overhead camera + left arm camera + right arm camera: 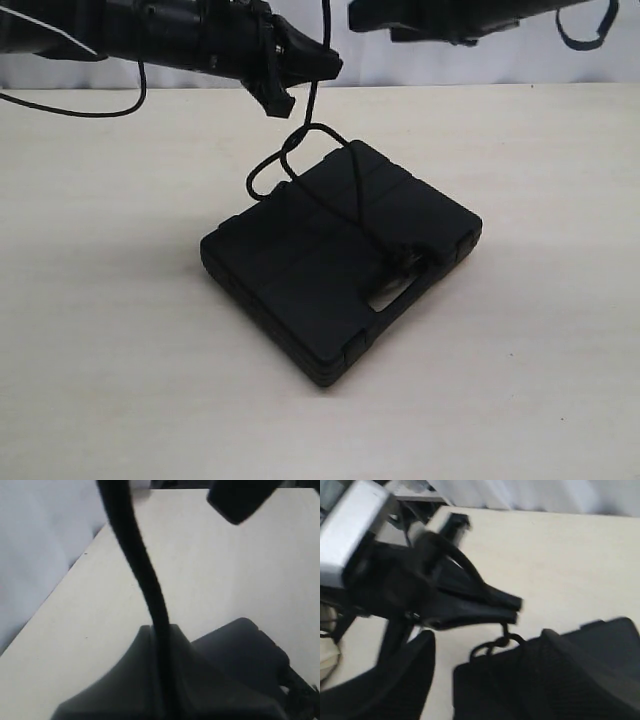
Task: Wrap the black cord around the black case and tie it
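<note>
Our left gripper (325, 68), the nearer one, hangs well above the far edge of the black case (300, 270) lying flat mid-worktop (120, 300), pinching the black cord (350, 190) that runs across its top towards the handle side.

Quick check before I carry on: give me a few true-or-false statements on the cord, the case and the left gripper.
1. The black case lies flat and closed on the table. True.
2. The black cord is wound several times around the case. False: two strands cross its top, with a loop at the far edge.
3. The left gripper rests on the case. False: it is raised above the far edge.
4. The cord rises from the loop past the left gripper's tip. True.
</note>
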`<state>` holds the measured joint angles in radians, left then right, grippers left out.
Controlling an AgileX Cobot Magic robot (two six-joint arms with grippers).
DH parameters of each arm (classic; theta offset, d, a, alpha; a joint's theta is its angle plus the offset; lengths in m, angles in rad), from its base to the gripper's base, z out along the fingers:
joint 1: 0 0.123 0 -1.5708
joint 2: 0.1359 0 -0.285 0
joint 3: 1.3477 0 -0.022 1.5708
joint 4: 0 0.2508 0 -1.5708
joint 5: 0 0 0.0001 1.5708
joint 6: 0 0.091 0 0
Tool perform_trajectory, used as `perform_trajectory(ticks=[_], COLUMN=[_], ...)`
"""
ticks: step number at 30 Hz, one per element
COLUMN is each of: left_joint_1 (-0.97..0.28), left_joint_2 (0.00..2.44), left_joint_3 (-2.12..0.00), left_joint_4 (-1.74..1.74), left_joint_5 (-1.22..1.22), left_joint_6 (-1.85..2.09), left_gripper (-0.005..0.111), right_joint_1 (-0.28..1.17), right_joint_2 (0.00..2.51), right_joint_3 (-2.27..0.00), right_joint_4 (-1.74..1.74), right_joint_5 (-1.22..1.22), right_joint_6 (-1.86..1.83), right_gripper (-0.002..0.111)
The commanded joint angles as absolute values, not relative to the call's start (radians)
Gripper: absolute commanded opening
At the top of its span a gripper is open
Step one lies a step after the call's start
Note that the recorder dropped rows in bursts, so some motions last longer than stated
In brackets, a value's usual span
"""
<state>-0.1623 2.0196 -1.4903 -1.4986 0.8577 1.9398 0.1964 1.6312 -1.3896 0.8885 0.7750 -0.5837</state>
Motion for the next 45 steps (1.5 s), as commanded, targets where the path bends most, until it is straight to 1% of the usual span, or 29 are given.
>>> perform_trajectory(ticks=[1, 3, 5, 8, 9, 11, 13, 15, 18, 21, 23, 29, 34, 37, 42, 45], left_joint_1=[-0.086, -0.032, 0.034, 0.124, 0.153, 0.172, 0.176, 0.174, 0.174, 0.174, 0.174, 0.174, 0.174, 0.174, 0.174, 0.174], left_joint_2=[2.004, 2.004, 2.004, 2.004, 2.004, 2.004, 2.004, 2.007, 2.007, 2.007, 2.007, 2.007, 2.007, 2.007, 2.007, 2.007], left_joint_3=[-1.489, -1.489, -1.489, -1.489, -1.489, -1.489, -1.489, -1.489, -1.489, -1.489, -1.489, -1.489, -1.489, -1.489, -1.489, -1.489], left_joint_4=[-1.647, -1.661, -1.653, -1.604, -1.530, -1.425, -1.371, -1.339, -1.320, -1.315, -1.315, -1.315, -1.315, -1.308, -1.291, -1.291], left_joint_5=[0.737, 0.722, 0.722, 0.724, 0.733, 0.733, 0.729, 0.728, 0.747, 0.736, 0.717, 0.712, 0.722, 0.723, 0.723, 0.723], left_joint_6=[1.861, 1.820, 1.774, 1.654, 1.603, 1.549, 1.502, 1.466, 1.456, 1.413, 1.387, 1.382, 1.380, 1.380, 1.380, 1.380], left_gripper=[0.000, 0.000, 0.000, 0.000, 0.000, 0.000, 0.000, 0.000, 0.000, 0.000, 0.000, 0.000, 0.000, 0.000, 0.000, 0.000], right_joint_1=[0.117, 0.117, 0.120, 0.120, 0.120, 0.136, 0.178, 0.259, 0.318, 0.329, 0.329, 0.329, 0.329, 0.367, 0.476, 0.492], right_joint_2=[1.627, 1.627, 1.627, 1.627, 1.627, 1.627, 1.627, 1.627, 1.627, 1.627, 1.627, 1.631, 1.693, 1.722, 1.764, 1.794], right_joint_3=[-1.392, -1.371, -1.310, -1.158, -1.083, -0.998, -0.941, -0.889, -0.841, -0.784, -0.756, -0.717, -0.704, -0.704, -0.704, -0.704], right_joint_4=[0.458, 0.343, 0.320, 0.333, 0.352, 0.380, 0.385, 0.385, 0.385, 0.403, 0.439, 0.494, 0.498, 0.515, 0.515, 0.515], right_joint_5=[0.898, 0.965, 1.001, 0.904, 0.846, 0.756, 0.682, 0.579, 0.457, 0.318, 0.261, 0.239, 0.226, 0.164, 0.021, 0.000], right_joint_6=[-0.240, -0.146, -0.112, -0.099, -0.089, -0.089, -0.089, -0.089, -0.059, 0.053, 0.055, 0.058, 0.058, 0.053, 0.053, 0.053], right_gripper=[0.066, 0.065, 0.065, 0.065, 0.065, 0.065, 0.065, 0.065, 0.065, 0.065, 0.065, 0.065, 0.065, 0.065, 0.065, 0.065])
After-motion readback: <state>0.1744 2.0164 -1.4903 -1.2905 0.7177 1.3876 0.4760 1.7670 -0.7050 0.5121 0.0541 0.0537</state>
